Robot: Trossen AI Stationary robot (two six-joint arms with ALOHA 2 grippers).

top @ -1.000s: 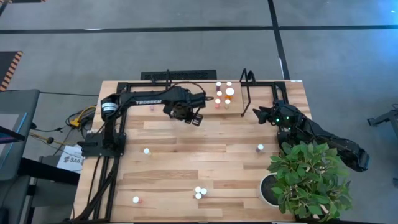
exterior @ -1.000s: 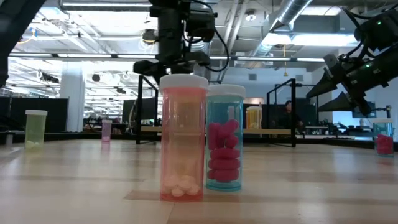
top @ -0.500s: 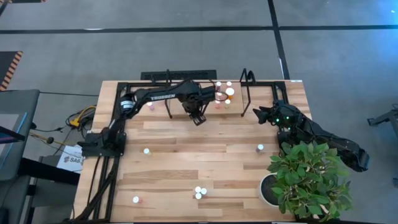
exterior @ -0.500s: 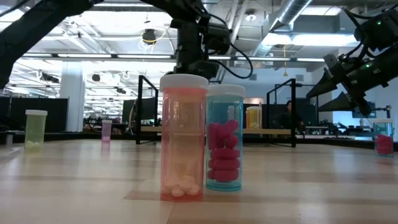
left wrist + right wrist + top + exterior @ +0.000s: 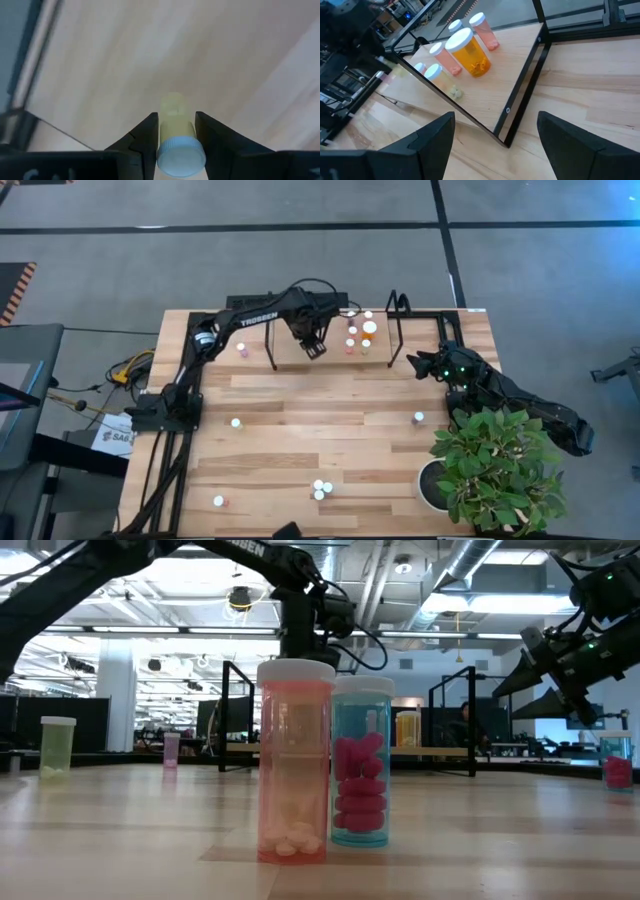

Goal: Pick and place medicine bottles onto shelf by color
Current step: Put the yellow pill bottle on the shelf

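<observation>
Left pincer [image 5: 314, 346] sits at upper centre of the high view, over the shelf [image 5: 330, 358], its fingers [image 5: 148, 137] pinching a pale yellowish bottle [image 5: 176, 134] with a white cap, body pointing away over the light wood. Right pincer [image 5: 415, 362] hangs at the shelf's right end, fingers spread, holding nothing. Count on the shelf: a cluster of six white-capped bottles at upper centre-right, including one larger-capped orange bottle [image 5: 369, 329]. Count loose on the table [image 5: 300, 430]: one lone pink bottle left of the shelf, one at mid-left [image 5: 236, 422], one at mid-right [image 5: 418, 418], one at lower left [image 5: 219, 501], and a tight group of three at lower centre [image 5: 321, 489]. A potted plant [image 5: 495, 470] fills the lower right, its leaves covering part of the right arm. In the low view a pink bottle [image 5: 295, 762] and a blue bottle [image 5: 362, 764] stand touching, close to the lens.
</observation>
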